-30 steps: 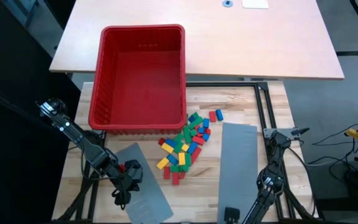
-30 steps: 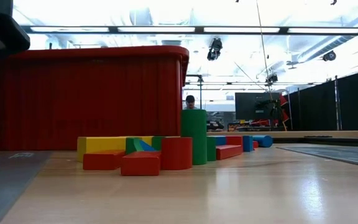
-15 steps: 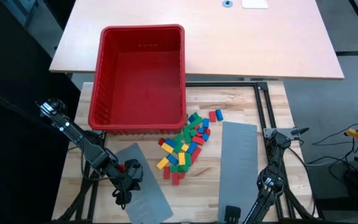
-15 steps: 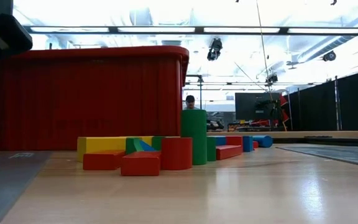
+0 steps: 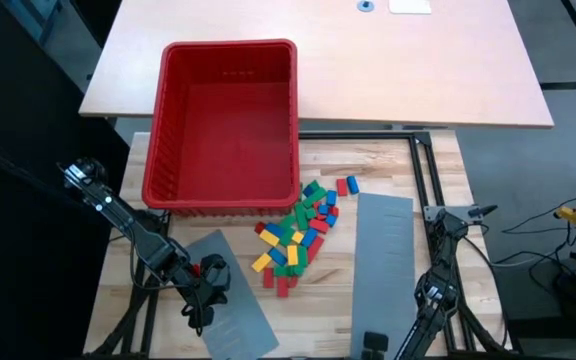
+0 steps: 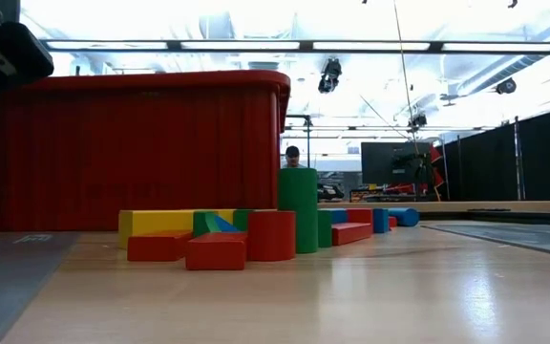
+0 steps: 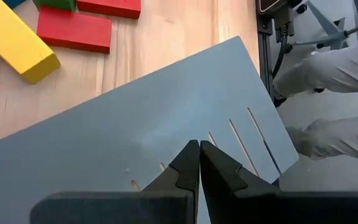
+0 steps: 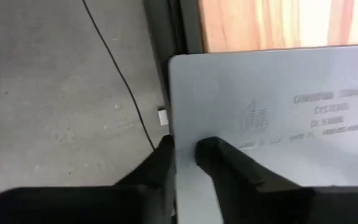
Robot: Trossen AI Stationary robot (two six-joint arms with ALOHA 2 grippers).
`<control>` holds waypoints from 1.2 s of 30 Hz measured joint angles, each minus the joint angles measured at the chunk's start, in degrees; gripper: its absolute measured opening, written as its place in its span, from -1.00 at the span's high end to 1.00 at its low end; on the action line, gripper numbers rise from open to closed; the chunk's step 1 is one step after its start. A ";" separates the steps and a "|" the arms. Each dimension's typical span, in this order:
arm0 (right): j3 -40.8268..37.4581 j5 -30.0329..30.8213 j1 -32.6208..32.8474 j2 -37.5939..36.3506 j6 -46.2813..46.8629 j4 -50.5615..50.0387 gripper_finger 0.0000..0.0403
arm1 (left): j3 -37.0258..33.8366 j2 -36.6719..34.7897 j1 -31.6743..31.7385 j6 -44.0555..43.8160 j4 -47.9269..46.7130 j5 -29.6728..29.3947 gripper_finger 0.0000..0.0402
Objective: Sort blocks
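Observation:
The blocks, small red, green, blue and yellow bricks, lie in a loose pile on the wood in front of the red bin. The low view shows them in front of the bin's wall. My left gripper is shut, with its fingertips over the left grey slotted panel. A yellow block and a red block lie beyond that panel. My right gripper is at the near end of the right grey panel. My left gripper's shut tips stand over the left panel's face; whether they touch it, I cannot tell. My right gripper has the right panel's near edge between its two fingers, close to a corner. One finger lies on the top face and the other past the edge. The panel lies flat.
The red bin takes up the far left of the wooden table top. A dark metal frame borders the table's right side. The right panel's near edge lies over the table's dark metal frame. A person in white is beside the table.

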 joint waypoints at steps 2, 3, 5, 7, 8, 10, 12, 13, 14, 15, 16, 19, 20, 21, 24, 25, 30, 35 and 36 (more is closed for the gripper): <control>0.06 -0.34 0.00 0.00 0.23 0.51 0.91 | 0.00 0.00 0.00 -0.16 0.02 -0.01 1.00; 0.06 -0.52 0.00 0.00 0.32 0.62 0.95 | 0.00 0.00 0.00 -0.18 0.00 0.00 1.00; 0.06 -0.77 0.00 0.00 0.32 0.77 0.97 | 0.00 0.00 0.00 -0.44 0.02 0.00 1.00; 0.14 -0.93 0.00 0.00 0.48 0.99 0.98 | 0.00 0.00 0.00 -0.59 0.02 0.00 1.00; 0.32 -1.03 0.00 0.00 0.46 1.02 0.99 | 0.00 0.00 -0.01 -0.61 0.02 0.00 1.00; 0.33 -1.46 0.00 -0.05 0.60 1.57 0.99 | 0.00 0.00 0.00 -0.63 0.01 0.00 1.00; 0.28 -2.05 -0.02 -0.22 1.16 2.13 0.99 | 0.00 0.00 0.00 -0.63 0.02 0.02 1.00; 0.22 -2.25 0.03 -0.42 1.25 2.51 1.00 | 0.00 0.00 -0.02 -0.65 0.04 0.02 1.00; 0.15 -2.34 0.07 -0.61 1.27 3.02 1.00 | 0.00 0.00 0.00 -0.65 0.04 0.02 1.00; 0.13 -2.36 0.09 -0.83 1.24 4.07 1.00 | 0.00 0.00 0.00 -0.65 0.04 0.02 1.00; 0.03 -2.68 0.13 -1.00 1.08 6.17 1.00 | 0.00 0.00 0.00 -0.65 0.04 0.02 1.00; -0.28 -3.25 0.26 -1.21 0.41 13.96 0.99 | 0.00 0.00 0.00 -0.90 0.05 0.07 1.00; -0.46 -3.07 0.36 -1.05 0.13 14.86 0.99 | 0.00 0.00 0.00 -0.96 0.09 0.19 1.00; -0.49 -3.13 0.44 -1.45 0.35 16.18 0.99 | 0.00 -0.02 -0.02 -0.96 0.11 0.66 1.00; -0.39 -2.30 0.06 -3.33 1.98 17.78 0.99 | 0.01 -0.11 -0.01 -1.66 0.43 1.19 1.00; -0.39 -1.90 -0.09 -3.81 2.12 16.17 0.99 | 0.01 -0.27 0.00 -2.13 0.46 1.30 1.00; -0.40 1.44 -0.45 -8.23 -0.10 3.97 0.99 | 0.09 -1.05 -0.02 -3.63 0.51 2.78 1.00; -0.31 3.74 -1.82 -9.66 -2.70 -4.49 0.99 | 0.09 -1.49 0.04 -4.12 0.59 3.17 1.00; -0.33 4.01 -2.04 -9.83 -2.99 -4.78 0.99 | 0.09 -1.49 0.04 -4.36 0.59 3.62 1.00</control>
